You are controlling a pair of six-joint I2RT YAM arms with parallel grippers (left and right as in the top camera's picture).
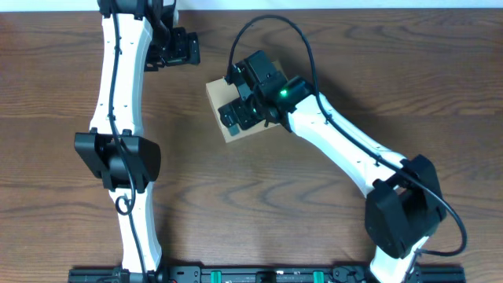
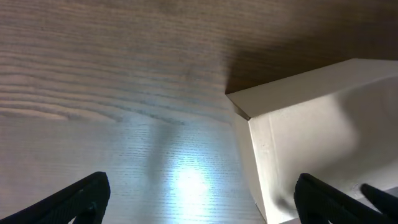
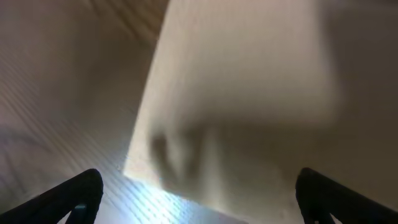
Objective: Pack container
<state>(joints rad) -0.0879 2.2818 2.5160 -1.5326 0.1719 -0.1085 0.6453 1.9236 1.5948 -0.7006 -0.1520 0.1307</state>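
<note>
The container is a small tan cardboard box, closed, lying at the middle back of the wooden table. My right gripper hovers open over its top, fingers spread wide; the right wrist view shows the blurred box top close below between the fingertips. My left gripper is open and empty, to the left and behind the box; in the left wrist view its fingertips straddle bare table, with the box's corner at the right. No tape rolls or pens show.
The wooden table surrounds the box. The left arm runs along the left side, the right arm crosses from the front right. A black rail lies along the front edge.
</note>
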